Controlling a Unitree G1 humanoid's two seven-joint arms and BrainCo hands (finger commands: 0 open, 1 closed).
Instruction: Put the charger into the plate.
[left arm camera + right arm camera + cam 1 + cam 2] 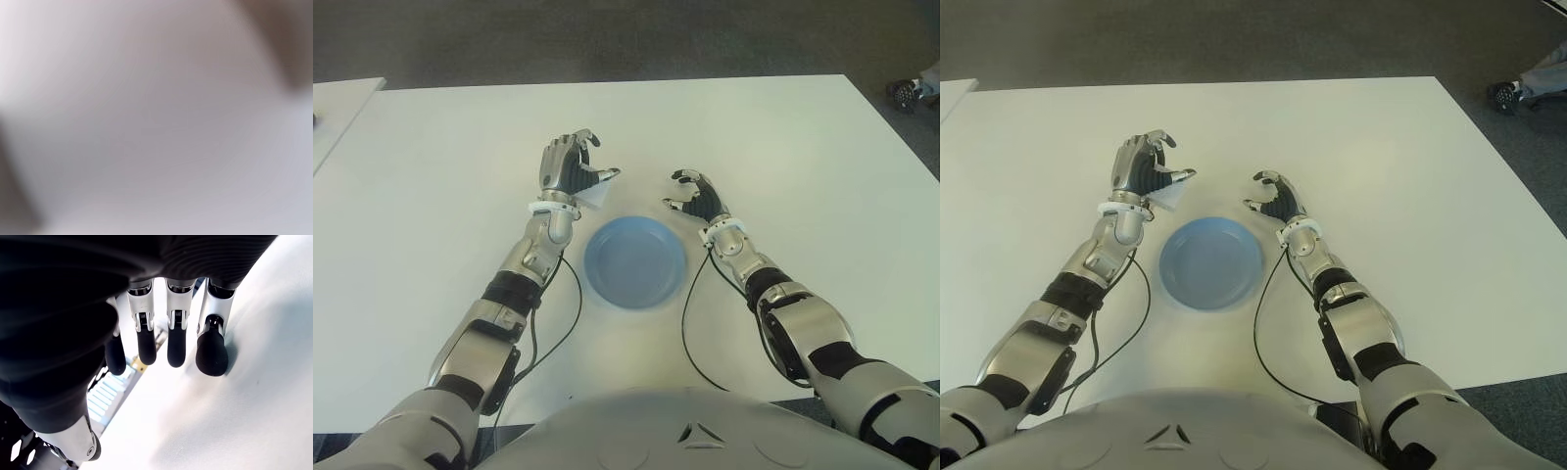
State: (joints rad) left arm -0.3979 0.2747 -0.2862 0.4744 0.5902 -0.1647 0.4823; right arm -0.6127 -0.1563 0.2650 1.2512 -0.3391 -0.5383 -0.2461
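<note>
Both hands flank the empty plate (634,261): left hand (570,168) pinches the white charger (594,196) beyond the rim, risking slippage; right hand (697,196) hangs relaxed, empty

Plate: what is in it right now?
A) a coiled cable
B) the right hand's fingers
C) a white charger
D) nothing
D: the blue plate shows only its bare inside, while the left hand holds a white thing, likely the charger, beyond its rim, and the right hand shows empty beside it.
</note>
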